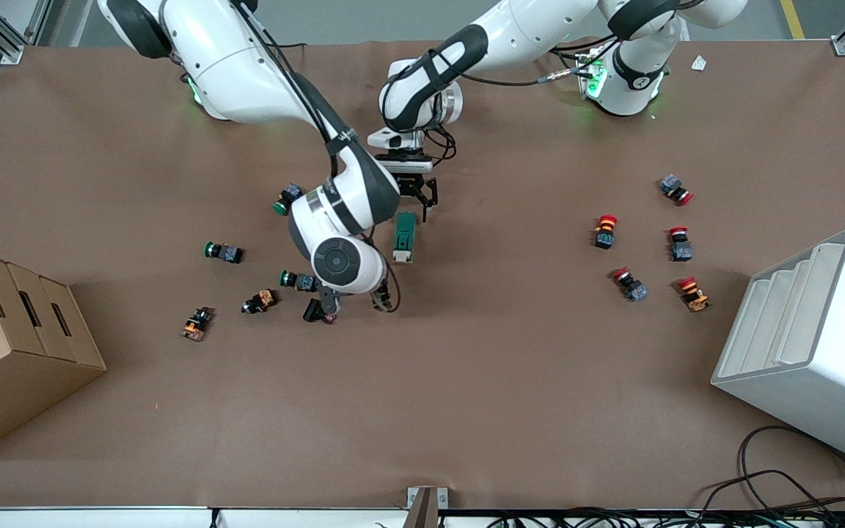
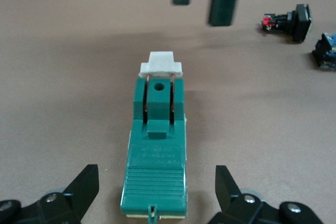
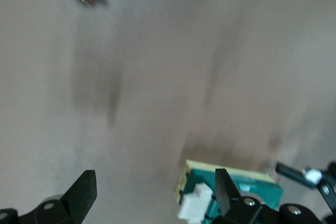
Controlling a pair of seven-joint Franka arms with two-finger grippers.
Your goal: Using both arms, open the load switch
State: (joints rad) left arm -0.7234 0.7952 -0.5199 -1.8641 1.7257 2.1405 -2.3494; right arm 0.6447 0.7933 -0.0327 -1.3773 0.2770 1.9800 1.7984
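Note:
The load switch (image 1: 403, 235) is a dark green oblong block lying flat on the brown table, its white lever (image 1: 401, 257) at the end nearer the front camera. My left gripper (image 1: 420, 194) hangs open over the switch's other end. In the left wrist view the load switch (image 2: 157, 150) lies between the spread fingers (image 2: 84, 187) with a gap on each side. My right gripper (image 1: 356, 302) is open and low over the table, beside the lever end. In the right wrist view the load switch (image 3: 252, 187) sits partly hidden by one finger (image 3: 226, 192), off the gap's middle.
Several green-capped push buttons (image 1: 223, 252) lie toward the right arm's end, one dark button (image 1: 316, 312) right by the right gripper. Several red-capped buttons (image 1: 605, 231) lie toward the left arm's end. A cardboard box (image 1: 12, 345) and a white rack (image 1: 811, 345) flank the table.

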